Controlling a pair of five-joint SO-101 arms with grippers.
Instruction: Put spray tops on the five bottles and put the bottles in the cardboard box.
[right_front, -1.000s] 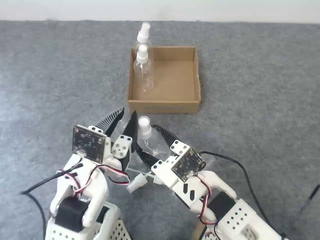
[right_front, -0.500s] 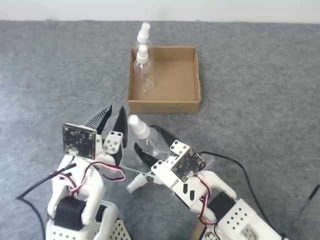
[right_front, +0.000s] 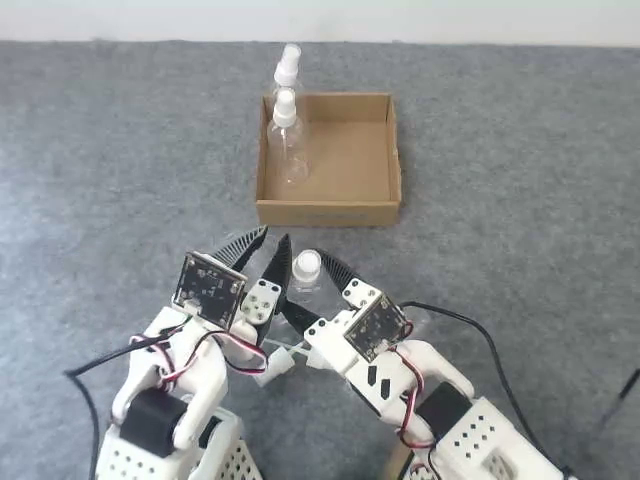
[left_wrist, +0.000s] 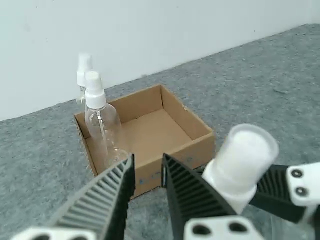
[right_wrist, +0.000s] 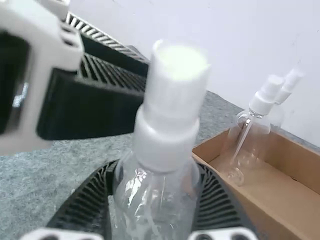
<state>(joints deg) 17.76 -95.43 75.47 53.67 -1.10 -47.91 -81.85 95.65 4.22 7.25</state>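
My right gripper (right_front: 303, 292) is shut on a clear bottle (right_front: 300, 287) and holds it upright in front of the cardboard box (right_front: 375, 205). The bottle wears a white spray top (right_front: 307, 264). In the right wrist view the bottle (right_wrist: 155, 195) sits between the black fingers (right_wrist: 92, 200). My left gripper (right_front: 275, 237) stands just left of the spray top (left_wrist: 240, 160), open by a narrow gap, with nothing between its fingers (left_wrist: 112, 195). A capped bottle (right_front: 290, 150) stands in the box's front left part. Another capped bottle (right_front: 287, 68) stands right behind it, in the box's back left corner.
A loose white spray top with its tube (right_front: 275, 364) lies on the grey carpet between the two arm bases. Most of the box floor (right_front: 345, 160) is bare. A black cable (right_front: 470, 325) runs along the right arm.
The left gripper swung out to the left, then came back close beside the spray top. The held bottle leaned left and now stands upright again.
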